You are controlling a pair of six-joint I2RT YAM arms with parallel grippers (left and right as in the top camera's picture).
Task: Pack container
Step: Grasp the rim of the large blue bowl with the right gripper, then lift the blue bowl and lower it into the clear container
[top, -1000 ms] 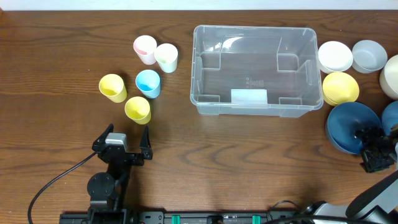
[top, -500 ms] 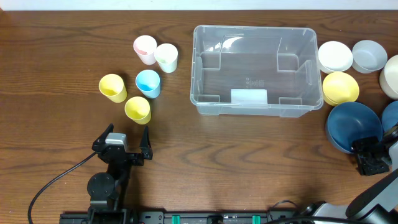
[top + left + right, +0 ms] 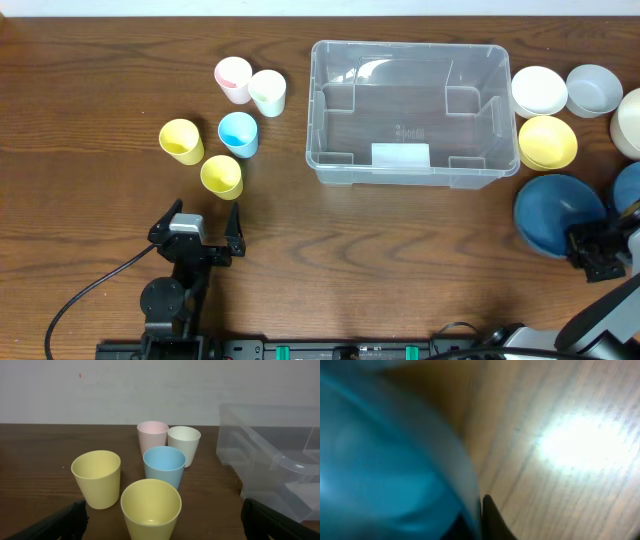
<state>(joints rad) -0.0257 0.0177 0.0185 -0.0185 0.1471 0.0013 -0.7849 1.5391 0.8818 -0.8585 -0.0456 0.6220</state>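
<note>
The clear container [image 3: 312, 110] stands empty at the middle back of the table, and its near corner shows in the left wrist view [image 3: 280, 460]. My right gripper [image 3: 590, 250] is shut on the near right rim of a dark blue bowl [image 3: 558, 212]. The right wrist view shows the bowl [image 3: 380, 470] blurred, with its rim pinched between my right gripper [image 3: 479, 520] fingers. My left gripper [image 3: 200, 222] is open near the front left, just short of a yellow cup [image 3: 221, 176]. That cup [image 3: 150, 507] sits ahead of the open left gripper [image 3: 160, 527], untouched.
Left of the container stand another yellow cup [image 3: 181, 140], a blue cup [image 3: 238, 133], a pink cup [image 3: 232, 78] and a pale cup [image 3: 268, 92]. To its right lie a white bowl [image 3: 539, 90], a grey bowl [image 3: 594, 88], a yellow bowl [image 3: 547, 140] and more bowls at the edge.
My right gripper has closed onto the blue bowl's rim, and the bowl has shifted a little to the left. The left arm has not moved.
</note>
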